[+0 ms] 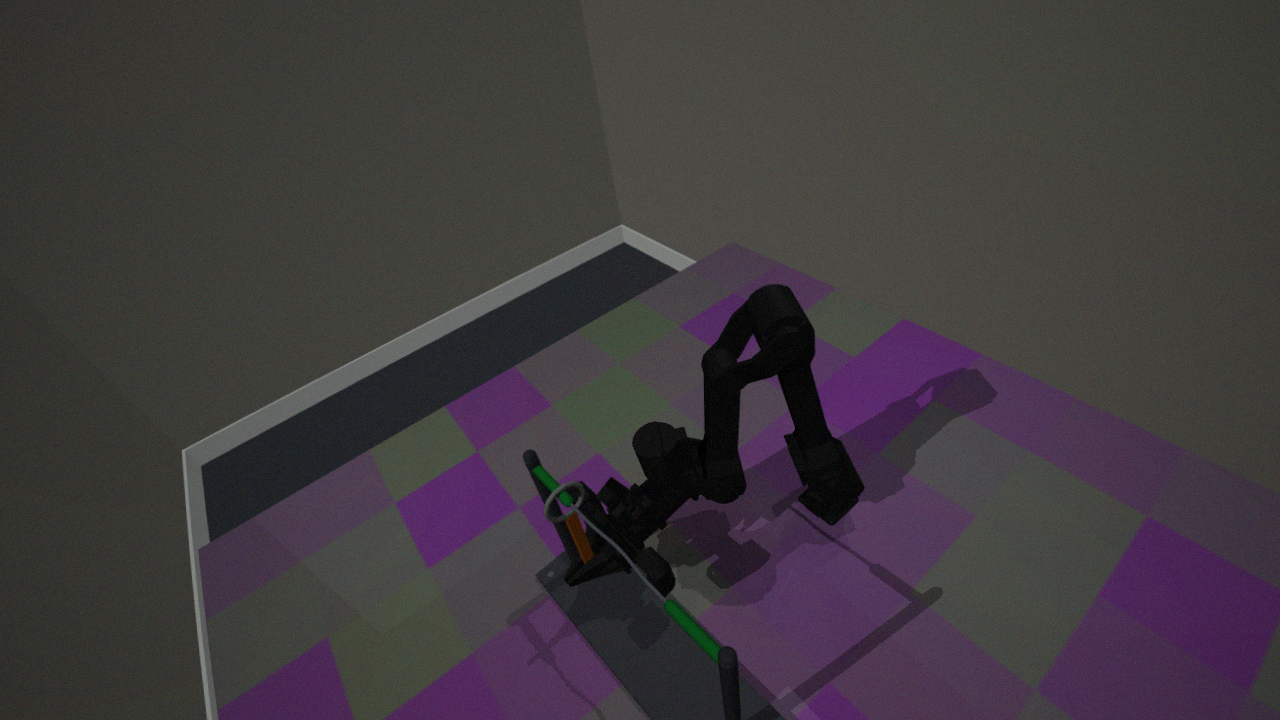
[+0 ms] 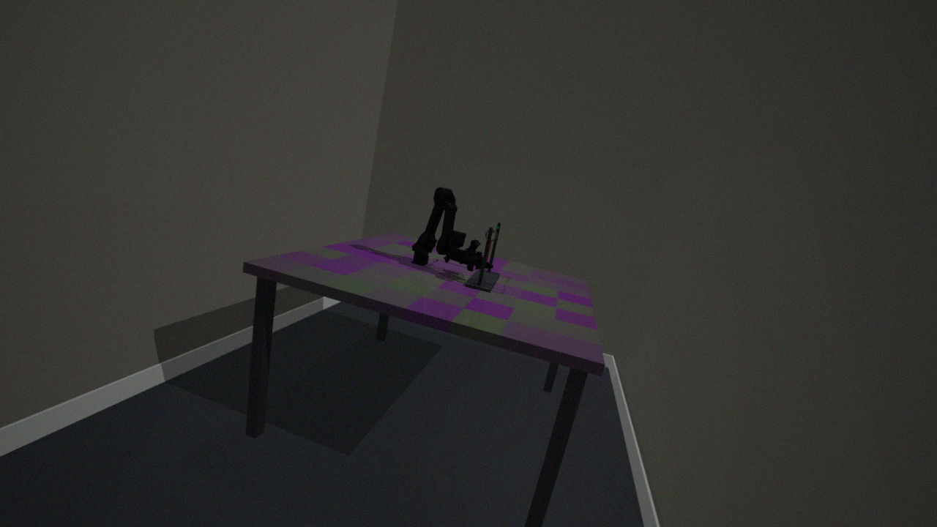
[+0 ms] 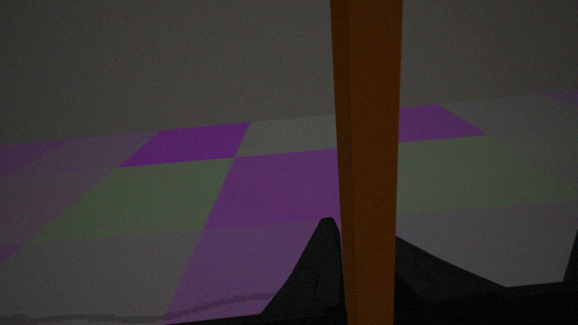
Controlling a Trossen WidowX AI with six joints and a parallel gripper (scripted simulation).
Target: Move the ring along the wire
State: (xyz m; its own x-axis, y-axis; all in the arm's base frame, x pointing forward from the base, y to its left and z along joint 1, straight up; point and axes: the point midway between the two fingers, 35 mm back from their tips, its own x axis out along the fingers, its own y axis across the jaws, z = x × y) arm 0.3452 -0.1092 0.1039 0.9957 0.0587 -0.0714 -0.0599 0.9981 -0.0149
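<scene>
The ring (image 1: 547, 510) hangs around the green part (image 1: 549, 480) of the wire by the far post (image 1: 529, 457), close to where the grey part (image 1: 637, 568) begins. The orange handle (image 1: 580, 538) (image 3: 372, 135) points down from the ring, and the wire passes through the ring. My gripper (image 1: 577, 569) (image 3: 339, 228) is shut on the handle near its lower end, one finger on each side in the wrist view. The other green part (image 1: 693, 630) ends at the near post (image 1: 729, 685). The ring and wire are out of the wrist view.
The posts stand on a dark base plate (image 1: 608, 626) (image 2: 490, 282) on the checkered table (image 2: 367, 285). The arm (image 1: 720, 420) (image 2: 449, 219) reaches in from the base side, and its wrist and gripper body lie beneath and behind the grey wire in the top view.
</scene>
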